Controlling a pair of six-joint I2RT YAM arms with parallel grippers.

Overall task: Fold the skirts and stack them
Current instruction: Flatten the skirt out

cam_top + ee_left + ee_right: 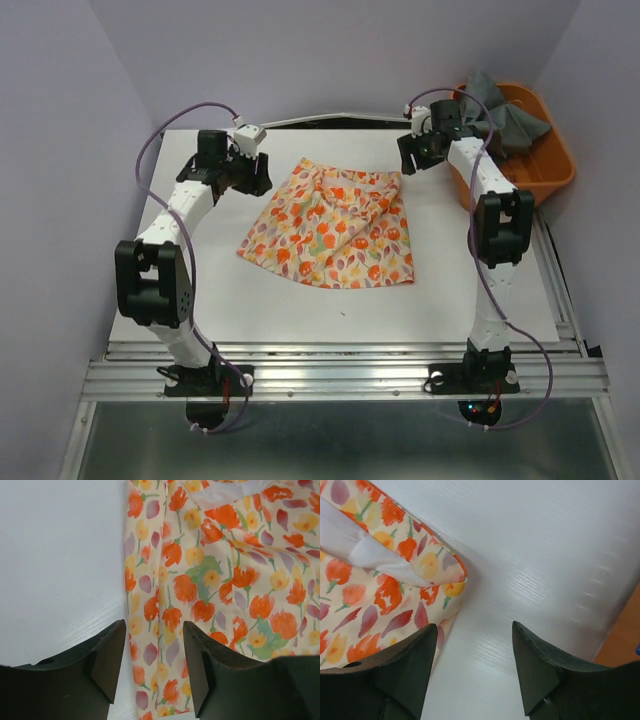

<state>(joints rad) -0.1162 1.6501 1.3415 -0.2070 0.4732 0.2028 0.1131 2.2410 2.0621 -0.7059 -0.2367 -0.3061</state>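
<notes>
The left gripper (256,178) has its jaws standing apart, with nothing held between them. It hangs at the far left corner of the printed skirt (330,225). In the left wrist view its dark fingers (105,665) straddle the skirt's left edge, one over the bare table (300,310) and the other over the cloth. Whether the tips touch the cloth cannot be told.

The right gripper (412,158) is likewise spread and empty. It sits at the skirt's far right corner. The right wrist view shows one finger over the printed edge and the other over the white table surface, with a turned-over corner showing pale lining just beyond.

The printed skirt, cream with an orange, red and yellow leafy pattern, lies spread in the middle of the table between the two arms, with creases toward its far edge.

The dark grey skirt (505,120) is bunched in the orange basket (545,175) at the far right of the table, partly draped over the rim. It is well apart from the printed skirt.
</notes>
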